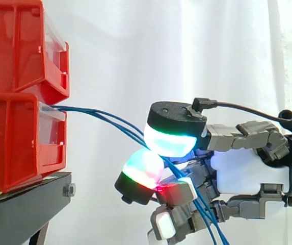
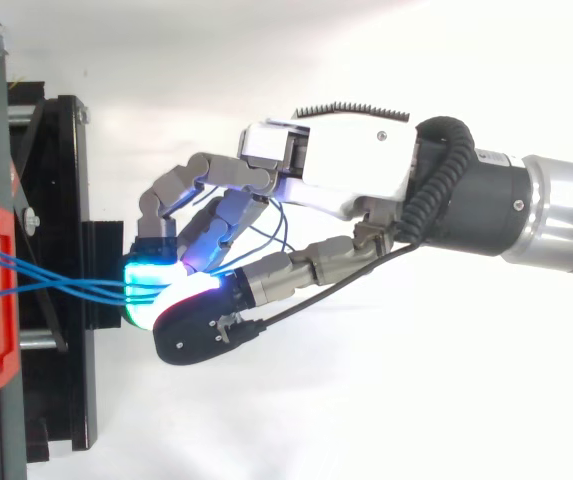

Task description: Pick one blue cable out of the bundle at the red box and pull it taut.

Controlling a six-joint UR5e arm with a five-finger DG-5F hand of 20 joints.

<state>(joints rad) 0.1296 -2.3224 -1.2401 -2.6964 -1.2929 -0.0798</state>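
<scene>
Evidently the hand (image 1: 247, 171) pinches blue cables (image 2: 86, 288) from the red box (image 1: 13, 138), their number hidden between glowing pads (image 1: 171, 140).

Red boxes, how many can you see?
2. The upper red box sits stacked on the lower red box, at the left on the black stand. The blue cables leave where the two meet. More may be hidden beyond the picture's edge.

Red bins (image 1: 13, 127) of glossy moulded plastic, clear plastic front panels (image 1: 54, 127), blue cables (image 1: 84, 109) with smooth sheathing, black stand (image 1: 28, 196) of matt metal, white cloth curtain (image 1: 186, 51), hand (image 2: 336, 165) with smooth white plastic shell, fingers (image 2: 296, 268) of matt grey metal
</scene>
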